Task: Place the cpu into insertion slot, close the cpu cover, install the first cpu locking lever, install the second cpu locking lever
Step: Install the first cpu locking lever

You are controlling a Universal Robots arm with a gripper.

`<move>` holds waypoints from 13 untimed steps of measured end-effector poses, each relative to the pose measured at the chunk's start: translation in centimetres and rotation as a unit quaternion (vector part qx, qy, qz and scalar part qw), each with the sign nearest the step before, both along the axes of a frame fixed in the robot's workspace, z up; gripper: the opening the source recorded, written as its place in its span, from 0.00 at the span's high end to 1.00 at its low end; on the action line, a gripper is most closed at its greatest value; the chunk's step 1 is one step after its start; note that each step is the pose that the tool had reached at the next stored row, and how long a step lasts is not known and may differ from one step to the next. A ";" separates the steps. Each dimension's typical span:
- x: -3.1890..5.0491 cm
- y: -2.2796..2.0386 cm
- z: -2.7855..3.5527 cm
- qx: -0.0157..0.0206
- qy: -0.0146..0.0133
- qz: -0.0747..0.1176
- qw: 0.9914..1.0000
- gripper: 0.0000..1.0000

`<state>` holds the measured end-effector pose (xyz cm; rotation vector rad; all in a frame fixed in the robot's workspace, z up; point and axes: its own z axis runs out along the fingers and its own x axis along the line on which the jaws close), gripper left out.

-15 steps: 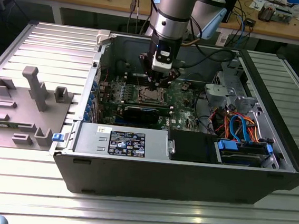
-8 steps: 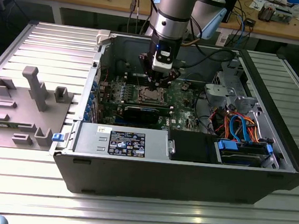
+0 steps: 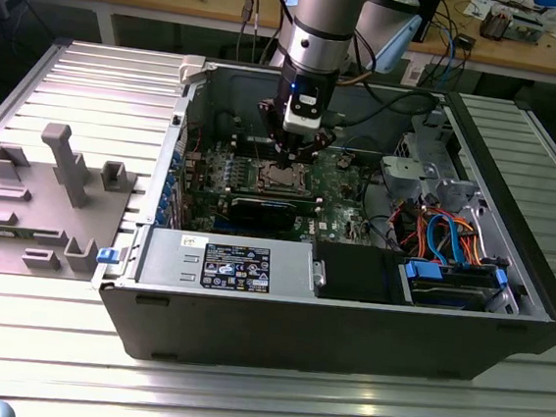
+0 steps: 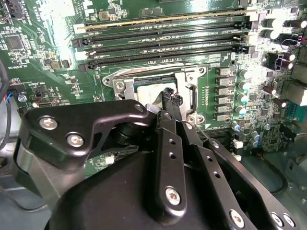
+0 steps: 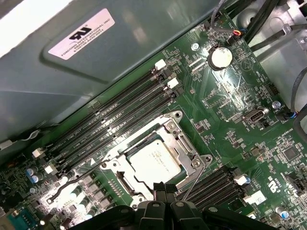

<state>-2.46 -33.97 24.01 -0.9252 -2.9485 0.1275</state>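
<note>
Fixture tray point(image 3: 33, 195): grey, at the exterior view's left, beside the computer case point(image 3: 347, 314).
Cpu point(image 5: 154, 162): seated in the insertion slot point(image 5: 138, 143), mid-motherboard point(image 5: 230, 110); the cpu cover point(image 5: 182, 141) lies flat around it.
Gripper point(image 5: 160, 188): fingertips pinched together, at the slot's edge.

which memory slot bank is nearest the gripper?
The memory slot bank away from the grey case wall; the gripper hangs right beside it. The other bank lies across the cpu, along that wall.
</note>
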 end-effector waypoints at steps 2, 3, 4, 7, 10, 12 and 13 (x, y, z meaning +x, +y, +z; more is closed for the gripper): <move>0.00 0.00 0.00 0.000 0.000 0.001 1.000 0.89; 0.00 0.00 0.00 0.000 0.000 0.001 1.000 0.89; 0.00 0.00 0.00 0.000 0.000 0.002 1.000 0.89; 0.00 0.00 0.00 0.000 0.000 0.003 1.000 0.89; 0.00 0.00 0.00 0.000 0.000 0.004 1.000 0.89; 0.00 0.00 0.00 0.000 0.000 0.005 1.000 0.89; 0.00 0.00 0.00 0.000 0.000 0.006 1.000 0.89</move>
